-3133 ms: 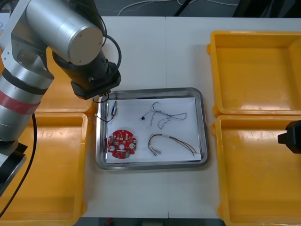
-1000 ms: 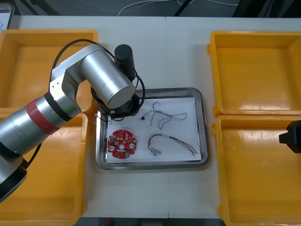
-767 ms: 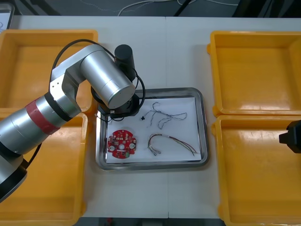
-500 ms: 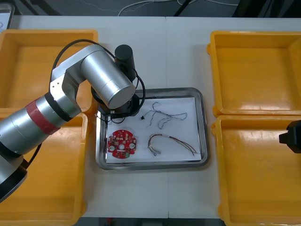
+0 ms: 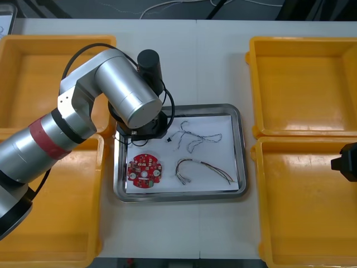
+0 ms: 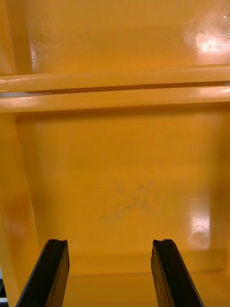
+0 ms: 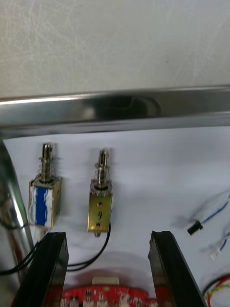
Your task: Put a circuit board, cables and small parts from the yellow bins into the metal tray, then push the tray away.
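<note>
Left wrist view: left gripper (image 7: 108, 236), spread and empty, hangs over two small metal parts (image 7: 99, 211) pointing lengthwise at the rim of the metal tray (image 7: 143, 106) just beyond; right gripper (image 6: 108, 244), spread too, idles over a yellow bin (image 6: 120, 168).

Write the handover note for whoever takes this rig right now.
Left gripper: open, holding nothing, low over the far left corner of the metal tray.
Right gripper: open, parked over the near right yellow bin.
In the tray: red circuit board, blue and white cable, red and yellow cable, and two small metal parts side by side just beyond the left fingers.
Done: loading looks complete.
Left: push the tray away.
</note>
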Tool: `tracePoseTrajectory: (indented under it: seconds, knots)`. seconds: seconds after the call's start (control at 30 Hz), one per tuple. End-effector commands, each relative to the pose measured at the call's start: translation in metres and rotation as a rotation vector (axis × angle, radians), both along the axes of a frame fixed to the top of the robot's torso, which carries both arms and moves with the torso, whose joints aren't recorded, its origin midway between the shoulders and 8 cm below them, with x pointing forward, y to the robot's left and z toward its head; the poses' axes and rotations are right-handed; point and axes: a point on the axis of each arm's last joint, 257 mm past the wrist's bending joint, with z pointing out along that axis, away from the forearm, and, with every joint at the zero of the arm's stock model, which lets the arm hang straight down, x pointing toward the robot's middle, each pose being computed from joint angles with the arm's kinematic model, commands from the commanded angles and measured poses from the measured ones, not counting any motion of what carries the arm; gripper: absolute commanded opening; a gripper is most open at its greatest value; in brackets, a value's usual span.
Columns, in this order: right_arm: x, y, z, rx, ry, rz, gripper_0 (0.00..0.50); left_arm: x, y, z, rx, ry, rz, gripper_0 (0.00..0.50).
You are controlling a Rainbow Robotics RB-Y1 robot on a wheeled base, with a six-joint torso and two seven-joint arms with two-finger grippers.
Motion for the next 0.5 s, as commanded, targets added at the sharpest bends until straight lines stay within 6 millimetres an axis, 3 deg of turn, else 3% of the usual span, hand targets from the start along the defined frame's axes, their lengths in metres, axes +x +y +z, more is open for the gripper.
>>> tracePoseTrajectory:
  seconds: [0.03, 0.27, 0.5]
  knots:
    - [-0.006, -0.006, 0.002, -0.063, 0.003, 0.029, 0.500, -0.008, -0.016, 0.039, -0.022, -0.005, -0.060, 0.500]
    - [-0.006, -0.006, 0.002, -0.063, 0.003, 0.029, 0.500, -0.015, -0.001, 0.070, -0.013, -0.007, -0.051, 0.500]
    - [-0.006, -0.006, 0.002, -0.063, 0.003, 0.029, 0.500, -0.018, 0.024, 0.115, -0.011, -0.044, -0.067, 0.500]
